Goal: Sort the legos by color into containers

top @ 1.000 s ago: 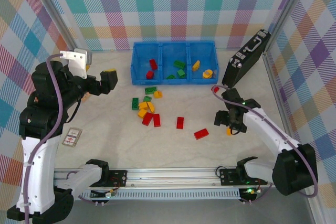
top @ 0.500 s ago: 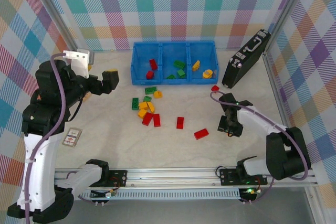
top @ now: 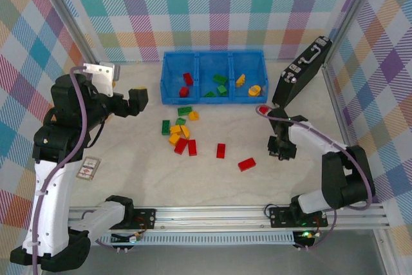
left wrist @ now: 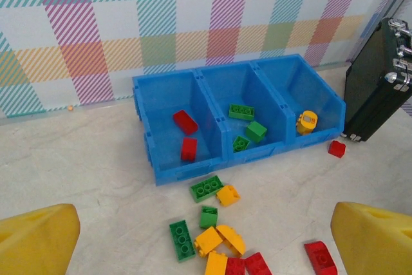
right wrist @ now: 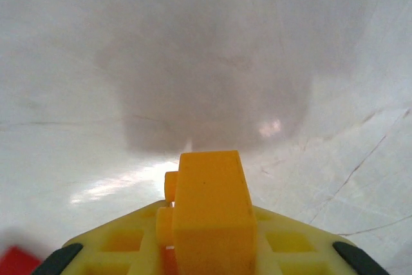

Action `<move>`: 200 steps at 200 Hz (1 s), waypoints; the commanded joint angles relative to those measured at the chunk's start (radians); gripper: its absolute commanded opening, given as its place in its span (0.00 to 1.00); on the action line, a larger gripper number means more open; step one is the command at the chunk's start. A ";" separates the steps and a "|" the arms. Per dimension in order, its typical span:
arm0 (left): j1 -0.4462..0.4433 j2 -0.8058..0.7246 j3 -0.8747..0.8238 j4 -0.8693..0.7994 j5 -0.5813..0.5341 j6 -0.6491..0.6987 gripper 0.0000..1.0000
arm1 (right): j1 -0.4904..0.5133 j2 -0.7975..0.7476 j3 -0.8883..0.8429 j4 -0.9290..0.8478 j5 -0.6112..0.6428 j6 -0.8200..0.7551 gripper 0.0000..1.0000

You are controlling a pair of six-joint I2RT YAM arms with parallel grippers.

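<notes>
Blk/white arms, purple cables, yellow fingers; pads prob. black.

Robot lab test cell: plaid backdrop walls, alu base rail, pale tabletop.

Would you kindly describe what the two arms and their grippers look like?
The left arm and right arm have white links, black joints and a purple cable each. The left gripper and right gripper are black with yellow fingers.
</notes>
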State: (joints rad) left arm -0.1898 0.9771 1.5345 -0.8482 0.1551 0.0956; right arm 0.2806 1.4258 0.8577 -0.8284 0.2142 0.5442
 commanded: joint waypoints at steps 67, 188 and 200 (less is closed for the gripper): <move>-0.019 0.059 -0.041 0.081 0.007 0.029 1.00 | -0.002 0.246 0.654 0.148 0.025 -0.434 0.24; -0.020 0.074 -0.211 0.259 0.083 0.049 1.00 | 0.029 0.838 1.233 0.109 0.042 -0.624 0.39; -0.020 0.078 -0.228 0.275 0.097 0.046 1.00 | 0.030 0.857 1.243 0.106 0.040 -0.630 0.43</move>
State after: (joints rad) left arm -0.2028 1.0740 1.3346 -0.6529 0.1909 0.1265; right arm 0.3012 2.2452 2.0563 -0.6922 0.2604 -0.0494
